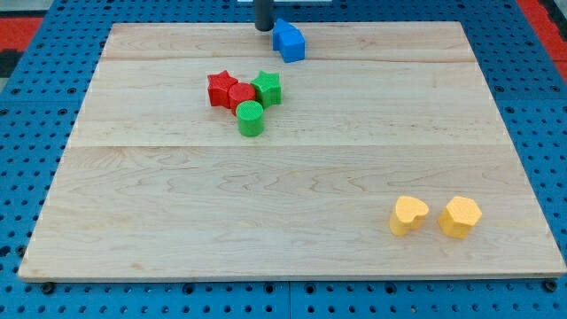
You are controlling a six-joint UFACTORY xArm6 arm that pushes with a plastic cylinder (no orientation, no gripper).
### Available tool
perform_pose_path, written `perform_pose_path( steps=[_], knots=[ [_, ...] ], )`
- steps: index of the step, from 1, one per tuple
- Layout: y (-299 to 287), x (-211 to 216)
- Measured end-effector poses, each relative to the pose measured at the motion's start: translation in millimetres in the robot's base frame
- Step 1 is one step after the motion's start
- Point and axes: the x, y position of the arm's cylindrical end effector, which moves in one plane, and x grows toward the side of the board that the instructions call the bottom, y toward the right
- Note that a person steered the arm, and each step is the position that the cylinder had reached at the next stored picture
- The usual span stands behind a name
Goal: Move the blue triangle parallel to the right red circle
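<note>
The blue triangle (289, 41) lies near the top edge of the wooden board (292, 257), a little right of its middle. My tip (263, 28) stands just left of the blue block, close to it or touching its upper left side. The red circle (241, 96) sits lower and to the left, in a tight cluster with a red star (221, 88), a green star (267, 88) and a green cylinder (251, 118). The blue block is apart from that cluster, above and to its right.
A yellow heart (408, 214) and a yellow hexagon (460, 216) sit side by side at the bottom right. A blue pegboard (540, 133) surrounds the board on all sides.
</note>
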Motion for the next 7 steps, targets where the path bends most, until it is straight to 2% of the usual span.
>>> perform_pose_path(
  steps=[2,4,5,6,7],
  knots=[
    [21,77],
    [-80,19],
    [-36,-5],
    [29,4],
    [26,27]
  ],
)
